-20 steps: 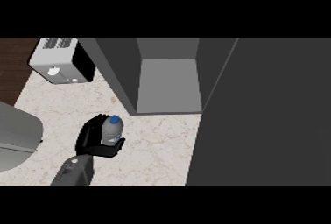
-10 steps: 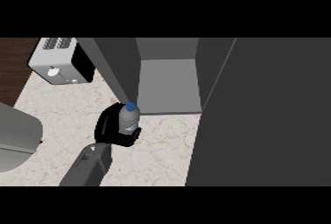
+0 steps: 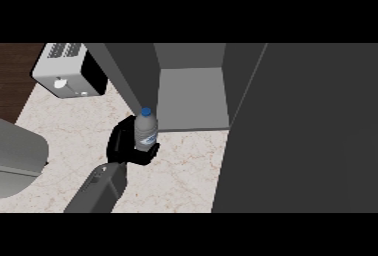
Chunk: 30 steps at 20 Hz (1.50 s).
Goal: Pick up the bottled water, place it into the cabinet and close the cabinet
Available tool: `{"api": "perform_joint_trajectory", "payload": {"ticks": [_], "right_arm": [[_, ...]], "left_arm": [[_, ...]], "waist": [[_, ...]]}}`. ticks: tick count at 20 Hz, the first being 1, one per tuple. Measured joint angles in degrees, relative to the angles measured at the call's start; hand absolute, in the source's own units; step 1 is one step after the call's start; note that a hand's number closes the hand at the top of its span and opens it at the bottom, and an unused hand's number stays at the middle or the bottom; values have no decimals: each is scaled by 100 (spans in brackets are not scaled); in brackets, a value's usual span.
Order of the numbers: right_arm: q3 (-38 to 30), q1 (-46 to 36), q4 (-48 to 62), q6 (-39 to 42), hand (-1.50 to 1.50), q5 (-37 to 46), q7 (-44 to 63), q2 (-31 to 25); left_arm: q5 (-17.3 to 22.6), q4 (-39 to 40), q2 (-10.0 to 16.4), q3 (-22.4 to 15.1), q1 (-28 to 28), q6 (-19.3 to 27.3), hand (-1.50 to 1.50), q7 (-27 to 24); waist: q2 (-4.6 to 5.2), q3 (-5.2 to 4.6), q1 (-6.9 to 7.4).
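The bottled water [image 3: 146, 132] stood upright just before the open cabinet [image 3: 193, 102], with the fingers [image 3: 150, 151] of the left hand [image 3: 119, 143] clamped round it above the counter [image 3: 184, 167]. A toaster [image 3: 65, 76] sat at ten o'clock, the cabinet door [image 3: 303, 130] at three.

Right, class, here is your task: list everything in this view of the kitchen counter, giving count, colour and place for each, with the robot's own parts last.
bottled water: one, clear with a blue cap, upright in the hand at the cabinet's front left corner
cabinet: one, dark grey with a lighter grey inside, open, top centre
cabinet door: one, dark grey, swung open, filling the right side
toaster: one, white with a black side, upper left
counter: one, pale marble, lower centre and left
grey object: one, curved, left edge; cannot tell what it is
left forearm: one, grey, coming in from the lower edge
left hand: one, black, curled round the bottled water
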Motion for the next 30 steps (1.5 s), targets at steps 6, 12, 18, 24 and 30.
{"api": "perform_joint_trajectory", "payload": {"ticks": [6, 12, 18, 24, 30], "right_arm": [[-301, -7, 253, 319, -150, -300, -181, 44], [-503, -86, 402, 520, -150, -719, -263, 95], [-759, -154, 552, 758, -150, -1127, -341, 9], [-1024, -193, 655, 977, -150, -1593, -370, -111], [-1277, -205, 726, 1195, -150, -1976, -394, -240]], "left_arm": [[367, -184, 135, -345, 89, 437, 150, 135], [650, -375, 231, -621, 170, 927, 150, 191], [752, -562, 264, -804, 231, 1632, 150, 255], [741, -777, 239, -917, 380, 2291, 150, 144], [763, -933, 209, -889, 484, 2896, 150, 75]], "waist": [[-11, 18, -78], [-9, 24, -173], [-14, 40, -229], [-21, 56, -326], [-19, 68, -447]]}}
